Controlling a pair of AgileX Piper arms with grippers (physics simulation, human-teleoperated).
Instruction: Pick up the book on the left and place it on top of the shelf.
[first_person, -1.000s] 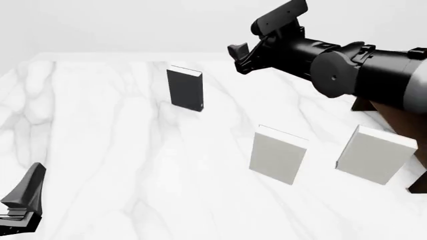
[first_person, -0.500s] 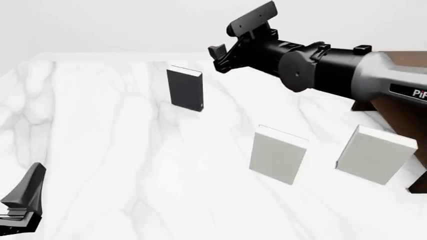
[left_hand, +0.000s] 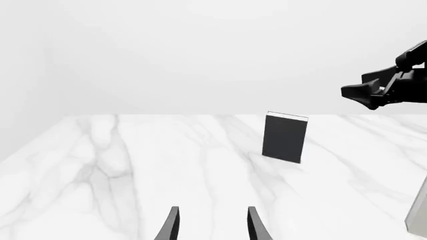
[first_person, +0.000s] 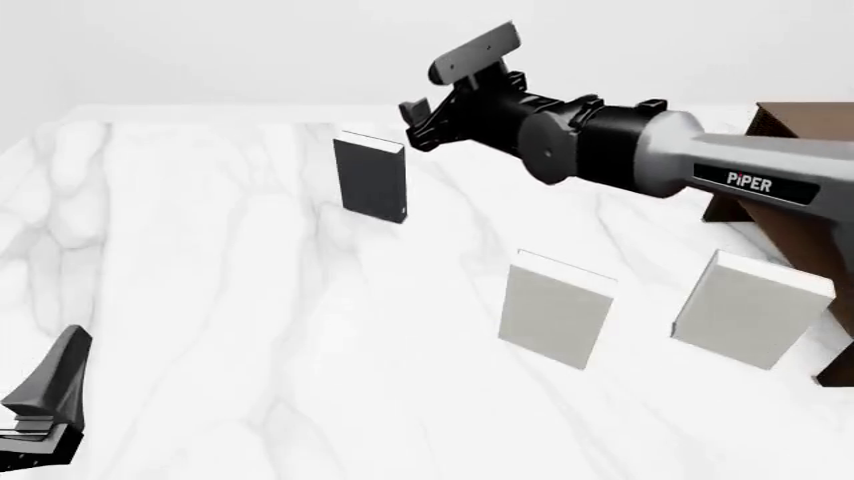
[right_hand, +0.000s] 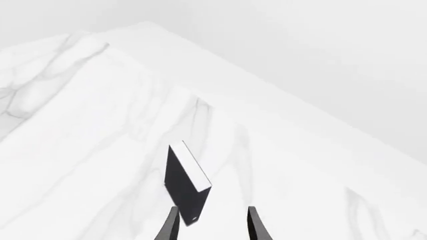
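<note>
The book (first_person: 371, 180), thin with a dark cover and white page edges, stands upright on the far left-middle of the marble table; it also shows as the book (left_hand: 285, 137) and the book (right_hand: 185, 187). My right gripper (first_person: 416, 123) hovers just right of and above its top, open and empty, not touching it. In the right wrist view the two fingers of the right gripper (right_hand: 212, 226) frame the book's lower corner. The dark brown shelf (first_person: 801, 235) stands at the far right, partly behind the right arm. My left gripper (first_person: 47, 395) rests low at the front left, open, also seen as the left gripper (left_hand: 212, 227).
Two larger light grey books stand upright at the right front: one book (first_person: 557, 308) mid-right and another book (first_person: 750, 308) close to the shelf. The right arm (first_person: 667, 160) stretches across above them. The table's far edge runs just behind the dark book.
The right arm has swung leftward, bringing its gripper from mid-table to just beside the dark book's top. The left arm and all books stayed put.
</note>
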